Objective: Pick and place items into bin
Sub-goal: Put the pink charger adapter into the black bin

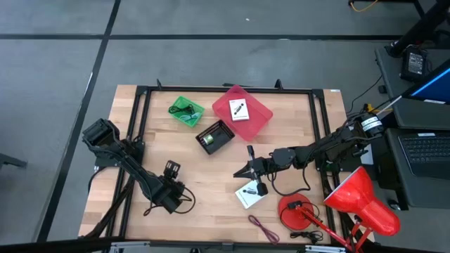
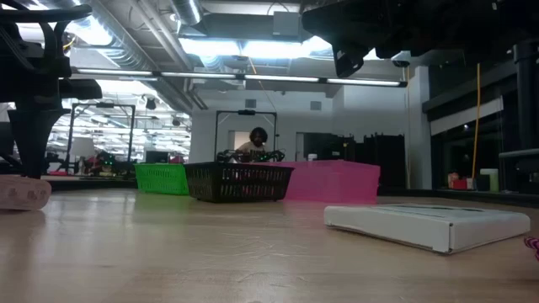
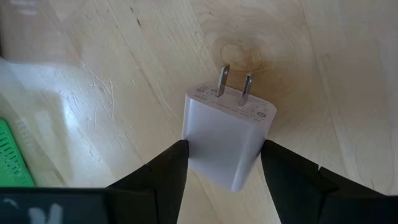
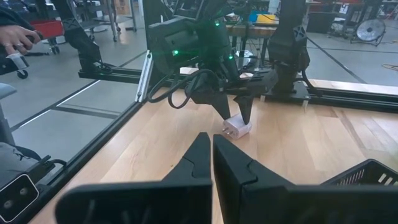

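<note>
A white plug-in charger lies on the wooden table near its front left, its two metal prongs pointing away from my left wrist. My left gripper points steeply down with its fingers closed on the charger, as the right wrist view also shows. My right gripper is shut on nothing and hovers level above mid-table. Just in front of it a flat white card lies on the table. A thin maroon cord lies at the front edge. My left gripper pinches the charger's two opposite flat sides between its two fingers, at the end away from the prongs. The fingers come steeply from above. The charger rests on the table.
Three bins stand at the back. The green one holds a dark cord, the black one stands in the middle, and the pink one holds a white card with a black mark. A red desk lamp fills the front right corner.
</note>
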### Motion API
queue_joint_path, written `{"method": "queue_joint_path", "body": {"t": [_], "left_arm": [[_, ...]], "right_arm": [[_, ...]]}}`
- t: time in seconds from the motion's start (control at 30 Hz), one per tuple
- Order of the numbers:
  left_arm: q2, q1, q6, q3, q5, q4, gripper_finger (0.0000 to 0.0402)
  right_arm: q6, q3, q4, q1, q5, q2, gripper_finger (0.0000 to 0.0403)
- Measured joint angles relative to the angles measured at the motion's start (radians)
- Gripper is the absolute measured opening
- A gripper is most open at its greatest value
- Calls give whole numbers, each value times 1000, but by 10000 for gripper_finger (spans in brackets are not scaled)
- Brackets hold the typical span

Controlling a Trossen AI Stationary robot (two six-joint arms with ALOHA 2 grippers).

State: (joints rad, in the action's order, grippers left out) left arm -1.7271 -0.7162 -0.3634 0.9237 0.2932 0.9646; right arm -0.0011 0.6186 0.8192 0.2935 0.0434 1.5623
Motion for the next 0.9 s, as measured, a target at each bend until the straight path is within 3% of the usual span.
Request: {"method": "queue_joint_path", "body": {"t": [0.57, 0.9], "left_arm": [[0, 1, -35, 0, 2, -3, 179], [16, -9, -35, 13, 51, -10, 136]], "right_arm": [[0, 0, 0, 0, 0, 0, 0], [0, 0, 0, 0, 0, 0, 0]]}}
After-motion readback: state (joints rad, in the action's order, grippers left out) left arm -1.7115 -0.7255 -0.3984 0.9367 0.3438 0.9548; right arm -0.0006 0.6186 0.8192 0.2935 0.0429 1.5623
